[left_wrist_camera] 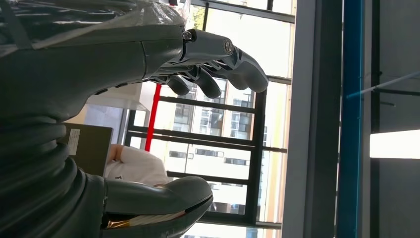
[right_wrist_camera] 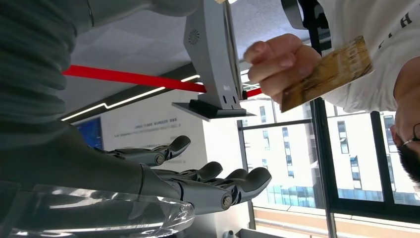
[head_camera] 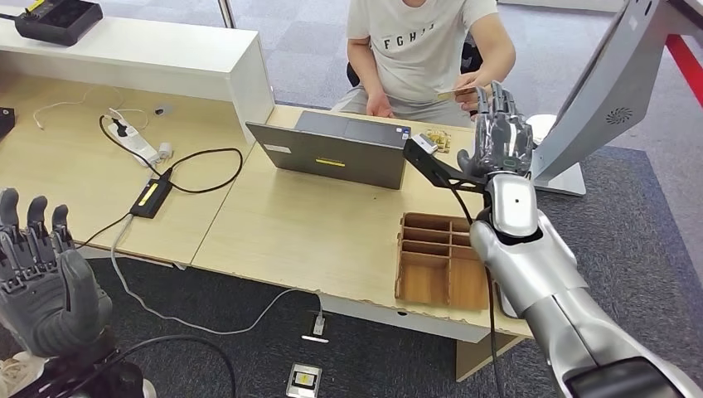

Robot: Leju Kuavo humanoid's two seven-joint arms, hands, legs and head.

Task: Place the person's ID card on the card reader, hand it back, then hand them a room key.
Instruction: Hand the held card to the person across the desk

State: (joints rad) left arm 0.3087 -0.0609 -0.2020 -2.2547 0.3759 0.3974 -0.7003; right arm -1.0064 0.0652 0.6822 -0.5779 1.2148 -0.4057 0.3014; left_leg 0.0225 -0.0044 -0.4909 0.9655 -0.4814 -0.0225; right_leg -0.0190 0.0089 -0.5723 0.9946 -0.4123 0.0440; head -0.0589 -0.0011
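A person in a white T-shirt (head_camera: 423, 41) sits across the desk and holds out a gold card (head_camera: 460, 93) in one hand. My right hand (head_camera: 501, 133) is raised just below and beside that card, fingers spread, holding nothing. In the right wrist view the gold card (right_wrist_camera: 329, 74) sits in the person's fingers (right_wrist_camera: 280, 62), apart from my right hand (right_wrist_camera: 198, 178). A grey slab-shaped device (head_camera: 340, 149) lies on the desk before the person, with a small pile of gold cards (head_camera: 435, 143) next to it. My left hand (head_camera: 41, 274) is up at the lower left, empty, fingers apart (left_wrist_camera: 198, 64).
A wooden compartment tray (head_camera: 439, 261) sits at the desk's near right edge under my right arm. A grey screen stand (head_camera: 597, 99) rises at the right. A black box (head_camera: 152, 197), a power strip (head_camera: 133, 137) and cables lie on the left; a small device (head_camera: 303, 380) lies on the floor.
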